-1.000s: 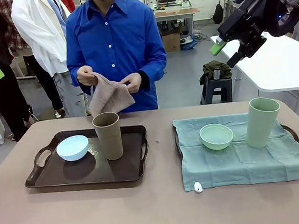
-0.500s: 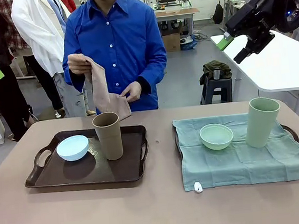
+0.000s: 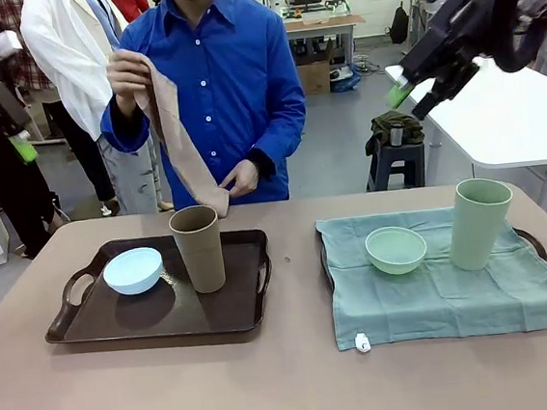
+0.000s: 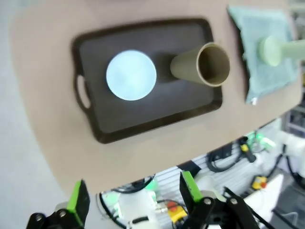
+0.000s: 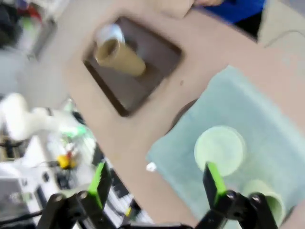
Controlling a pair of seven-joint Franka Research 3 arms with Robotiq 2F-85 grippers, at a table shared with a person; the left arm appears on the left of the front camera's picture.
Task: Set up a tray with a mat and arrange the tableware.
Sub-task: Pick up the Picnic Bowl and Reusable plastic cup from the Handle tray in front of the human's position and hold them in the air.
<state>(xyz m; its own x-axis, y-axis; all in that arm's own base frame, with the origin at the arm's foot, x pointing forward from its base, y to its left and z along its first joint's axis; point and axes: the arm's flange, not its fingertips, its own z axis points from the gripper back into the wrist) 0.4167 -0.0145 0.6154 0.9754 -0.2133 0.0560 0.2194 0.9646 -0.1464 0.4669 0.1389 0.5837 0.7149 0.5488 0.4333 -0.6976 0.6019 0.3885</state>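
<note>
Tumbler (image 4: 200, 67) on tray (image 4: 143, 114), well apart from spread left fingers (image 4: 189, 188)

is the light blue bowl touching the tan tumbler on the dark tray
Apart. The left wrist view, looking down, shows a strip of dark tray between the light blue bowl and the tan tumbler.

lt blue bowl (image 3: 132, 270), tan tumbler (image 3: 198, 251), green mat (image 3: 438, 305)

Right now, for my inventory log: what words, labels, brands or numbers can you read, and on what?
None readable.
White tag at the front edge of the green mat: too small to read.
Tan tumbler, green tumbler, blue bowl, green bowl, brown tray: no print visible.
</note>
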